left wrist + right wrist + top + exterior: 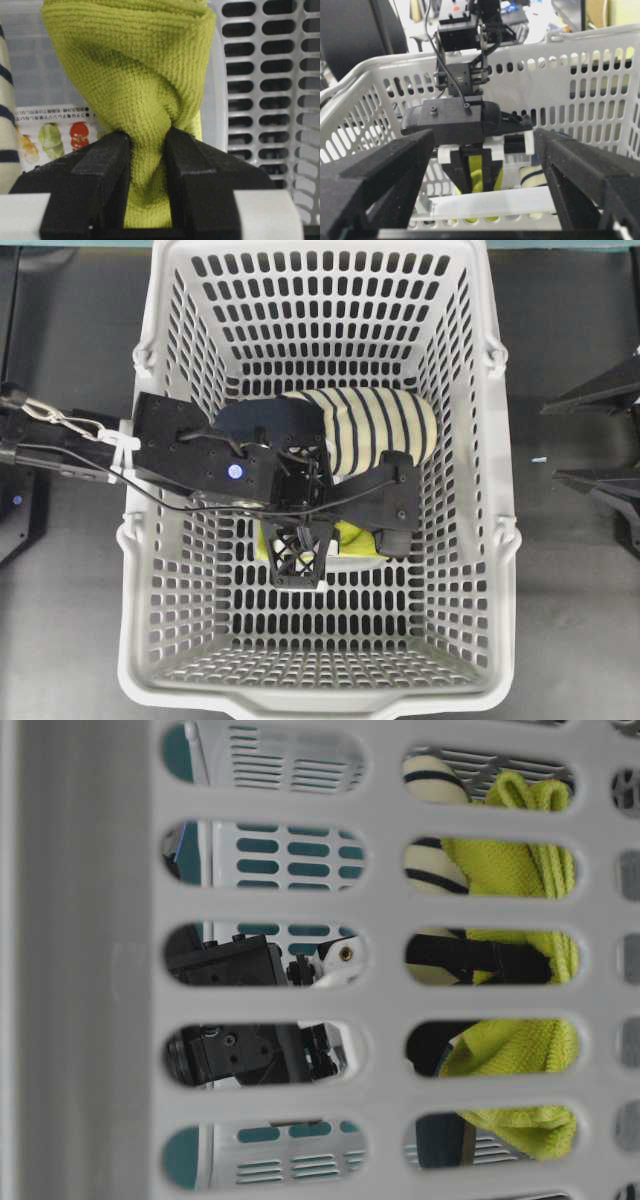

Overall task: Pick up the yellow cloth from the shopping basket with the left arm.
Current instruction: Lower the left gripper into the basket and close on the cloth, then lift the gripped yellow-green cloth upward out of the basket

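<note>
My left gripper [320, 540] reaches down inside the light-grey shopping basket [500, 440] and is shut on the yellow cloth [352, 536]. In the left wrist view the black jaws [149, 145] pinch a twisted fold of the cloth [135, 75], which spreads out beyond them. The table-level view shows the cloth [510, 870] hanging in folds behind the basket wall [100, 970]. From the right wrist view the cloth [476, 177] shows between the left fingers. My right gripper [550, 442] is open and empty outside the basket, to its right.
A cream-and-navy striped slipper [380, 425] lies in the basket just behind the left gripper, touching or close to the cloth [430, 780]. A printed label with fruit pictures [50, 135] is on a clear plastic container in the basket. The slotted basket wall [265, 100] stands close beside the gripper.
</note>
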`<state>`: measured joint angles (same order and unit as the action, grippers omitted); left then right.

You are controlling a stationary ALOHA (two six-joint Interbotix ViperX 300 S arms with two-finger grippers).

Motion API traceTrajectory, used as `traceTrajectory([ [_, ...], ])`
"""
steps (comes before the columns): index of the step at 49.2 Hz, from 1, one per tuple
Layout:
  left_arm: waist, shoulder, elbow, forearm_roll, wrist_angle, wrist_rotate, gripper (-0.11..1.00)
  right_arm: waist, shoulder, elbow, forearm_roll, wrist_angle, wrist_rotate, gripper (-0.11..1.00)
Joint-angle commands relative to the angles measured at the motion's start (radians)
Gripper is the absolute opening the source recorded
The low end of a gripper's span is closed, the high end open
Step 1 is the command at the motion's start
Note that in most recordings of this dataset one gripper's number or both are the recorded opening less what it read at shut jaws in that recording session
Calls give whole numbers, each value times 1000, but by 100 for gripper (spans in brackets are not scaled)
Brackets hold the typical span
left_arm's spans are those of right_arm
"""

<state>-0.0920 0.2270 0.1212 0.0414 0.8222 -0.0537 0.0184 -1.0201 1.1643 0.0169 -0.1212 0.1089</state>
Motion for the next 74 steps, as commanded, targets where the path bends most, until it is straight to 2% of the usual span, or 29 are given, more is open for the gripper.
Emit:
traceTrajectory([
  [1, 3, -28, -17, 3, 5, 0, 18, 2, 2, -8, 2, -9, -2, 77],
  [7, 3, -75, -64, 5, 49, 2, 18, 2, -6, -8, 2, -8, -2, 77],
  [13, 3, -112, -147, 3, 172, 2, 18, 2, -15, -3, 2, -5, 0, 77],
  [25, -5, -132, -422, 3, 495, 0, 18, 2, -26, 0, 3, -5, 0, 77],
  [33, -3, -117, -558, 3, 617, 0, 18, 2, -28, 3, 3, -5, 0, 76],
  [43, 5, -97, -583, 3, 673, 0, 18, 2, -29, 6, 3, -5, 0, 77],
  [74, 6, -95, -583, 5, 673, -2, 18, 2, -38, 8, 3, 6, 0, 77],
])
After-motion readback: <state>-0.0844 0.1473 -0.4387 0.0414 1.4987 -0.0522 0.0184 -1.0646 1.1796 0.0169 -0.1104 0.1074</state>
